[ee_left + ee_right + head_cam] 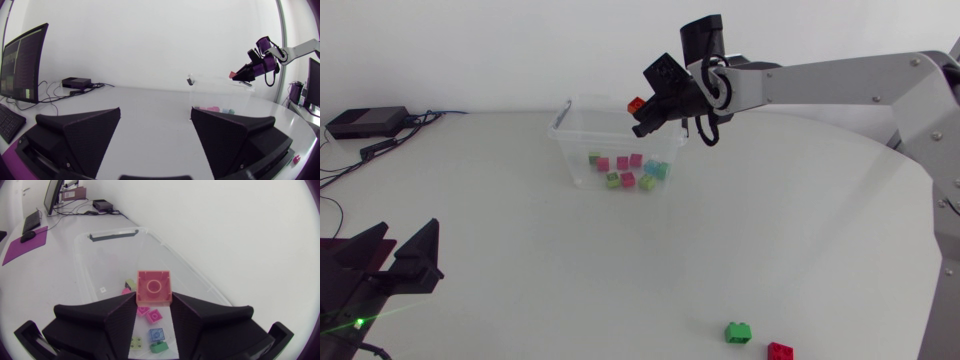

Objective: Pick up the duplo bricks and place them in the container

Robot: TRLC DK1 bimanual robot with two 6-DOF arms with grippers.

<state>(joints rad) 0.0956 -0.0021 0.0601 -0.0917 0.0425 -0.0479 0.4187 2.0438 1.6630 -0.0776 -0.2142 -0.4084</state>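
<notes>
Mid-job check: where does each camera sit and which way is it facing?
Head view: fixed above the table, looking down; right arm enters from the right, right gripper over the container; left gripper at the left edge.
Left wrist view: on the left arm's last link, looking across the table at the container; own gripper open.
Right wrist view: on the right arm's last link, looking down into the container; own gripper shut on a red brick.
Shared: all three show the container and held brick.
</notes>
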